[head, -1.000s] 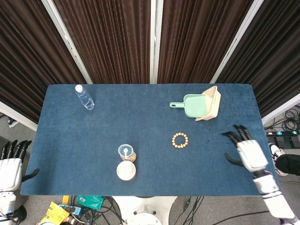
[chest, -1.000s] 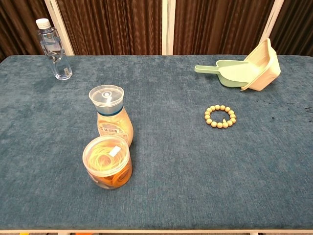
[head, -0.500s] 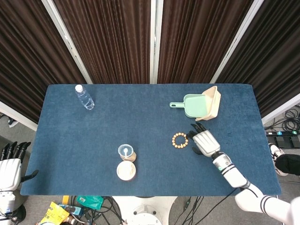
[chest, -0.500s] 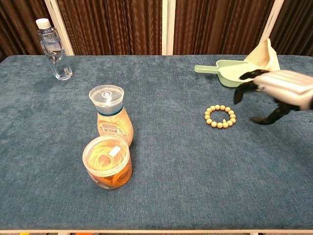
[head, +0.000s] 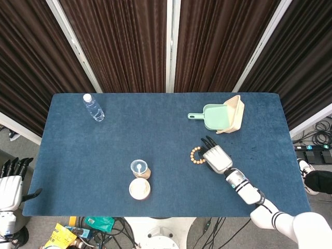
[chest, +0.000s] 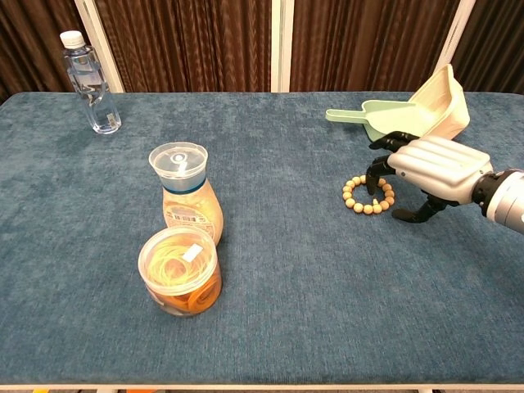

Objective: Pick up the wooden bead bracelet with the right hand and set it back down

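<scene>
right hand [chest: 431,166]: over bracelet's right edge, fingers curled down, spread, contact unclear | wooden bead bracelet [chest: 360,196]: flat on blue table [chest: 270,311], right side hidden by fingers | left hand [head: 11,182]: off table's left edge, partly cropped, fingers apart

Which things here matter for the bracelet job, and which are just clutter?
Job:
- wooden bead bracelet
- right robot hand, fingertips over the bracelet

Clutter:
- water bottle
- lidded bottle
- round tub
- green scoop
- beige dustpan
- left robot hand
</scene>
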Tool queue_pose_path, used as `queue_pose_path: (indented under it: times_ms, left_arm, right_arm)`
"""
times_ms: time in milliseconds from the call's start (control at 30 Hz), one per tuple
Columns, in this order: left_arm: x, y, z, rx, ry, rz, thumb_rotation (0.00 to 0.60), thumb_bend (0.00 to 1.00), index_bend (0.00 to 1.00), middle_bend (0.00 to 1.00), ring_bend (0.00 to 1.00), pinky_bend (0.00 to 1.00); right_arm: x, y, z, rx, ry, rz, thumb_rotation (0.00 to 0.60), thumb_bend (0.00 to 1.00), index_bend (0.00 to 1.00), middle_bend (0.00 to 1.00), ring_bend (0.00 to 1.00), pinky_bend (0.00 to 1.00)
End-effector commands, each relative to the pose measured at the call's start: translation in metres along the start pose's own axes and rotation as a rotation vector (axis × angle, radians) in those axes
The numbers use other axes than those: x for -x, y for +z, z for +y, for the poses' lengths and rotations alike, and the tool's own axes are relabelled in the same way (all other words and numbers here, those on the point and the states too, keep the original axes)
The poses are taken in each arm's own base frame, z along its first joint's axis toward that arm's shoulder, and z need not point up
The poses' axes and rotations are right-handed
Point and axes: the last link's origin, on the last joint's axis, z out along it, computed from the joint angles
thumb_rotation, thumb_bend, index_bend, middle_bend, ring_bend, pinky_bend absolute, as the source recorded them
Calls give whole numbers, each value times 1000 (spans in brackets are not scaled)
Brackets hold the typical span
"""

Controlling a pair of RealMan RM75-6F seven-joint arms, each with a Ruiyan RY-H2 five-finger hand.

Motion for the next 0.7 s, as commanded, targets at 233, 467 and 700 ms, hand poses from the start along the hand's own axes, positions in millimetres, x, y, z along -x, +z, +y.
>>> queue_pose_path:
  times_ms: [233,467,700]
  left_arm:
    - [3,1,-3,3,-11,-6,600,27,137,131,45,0]
    - [4,0,-5,-3,-24,-7,600,27,137,131,45,0]
    - [5,1,-6,0,-32,-7,600,27,137,131,45,0]
  right_arm:
    - [8,4,-3,-22,-11,-3,600,238,406,331,64,50]
    - [16,1,2,5,-15,-18,600,295,486,364,93,49]
    - [19,-1,4,22,-13,3,600,367,606,415,146,49]
